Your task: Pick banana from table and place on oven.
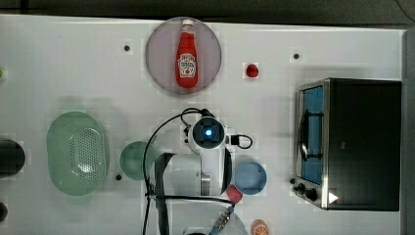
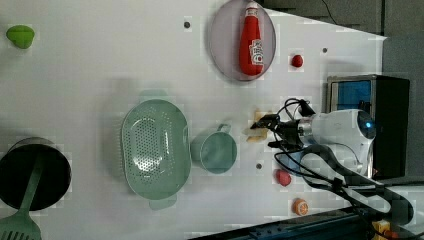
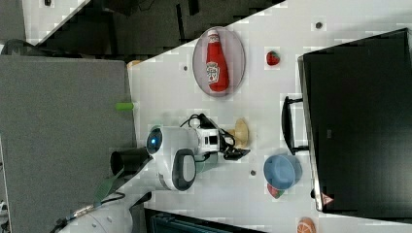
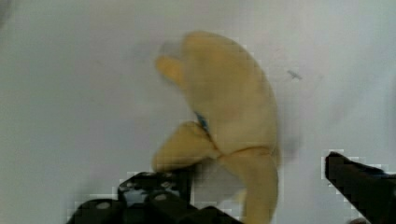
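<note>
The banana (image 4: 229, 116) is lying on the white worktop (image 4: 70, 84), between the ketchup plate (image 2: 220, 45) and the blue bowl (image 3: 282, 171). The end effector (image 4: 254, 186) is hanging over it, fingers spread wide on either side of the peel, gripping nothing. The oven (image 1: 359, 142) is standing well apart.

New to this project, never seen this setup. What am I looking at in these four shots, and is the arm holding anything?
It is one robot arm at a white table. Three fixed cameras watch the scene; the fourth sits on the wrist. The wrist view looks down on a peeled banana lying on the table, with the open gripper straddling its lower end, nothing held yet. Also there: the oven, a ketchup bottle on a plate, a green colander, a green cup and a blue bowl.
</note>
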`<state>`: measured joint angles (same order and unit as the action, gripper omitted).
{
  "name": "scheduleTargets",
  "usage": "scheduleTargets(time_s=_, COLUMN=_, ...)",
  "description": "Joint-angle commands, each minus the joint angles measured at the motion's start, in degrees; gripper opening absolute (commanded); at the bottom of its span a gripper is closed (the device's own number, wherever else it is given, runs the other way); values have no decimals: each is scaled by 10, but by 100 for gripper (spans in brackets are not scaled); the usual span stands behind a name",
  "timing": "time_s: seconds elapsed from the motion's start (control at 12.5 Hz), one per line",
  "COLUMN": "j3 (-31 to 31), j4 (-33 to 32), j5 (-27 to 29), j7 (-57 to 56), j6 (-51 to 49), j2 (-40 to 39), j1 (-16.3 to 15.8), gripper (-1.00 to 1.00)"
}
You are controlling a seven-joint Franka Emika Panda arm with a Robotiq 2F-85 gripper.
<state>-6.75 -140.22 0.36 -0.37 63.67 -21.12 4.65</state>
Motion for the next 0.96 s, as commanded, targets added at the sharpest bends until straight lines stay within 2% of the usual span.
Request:
scheduleTargets(time_s=0.08, j3=6, j4=3, j5=5, j7=-2, j6=47, j2=7, j1=-3, gripper=69)
scheduleTargets(time_s=0.24, j3=5, j4=4, j5=5, j7=-2, j6=56, j2=4, j1=-3, gripper=18)
scheduleTargets(time_s=0.48, j3=4, j4=4, j5=5, j7=-2, j6=56, j2=4, j1=-3, gripper=-48)
scheduleTargets(time_s=0.72, j3=4, j4=4, j5=5, j7=-2, j6=48, j2=24, j1=-3, gripper=-53)
scheduleTargets(time_s=0.96, j3=0, j4=10, j5=5, j7=-2, j6=-22, j2=118, j1=-3, gripper=-53)
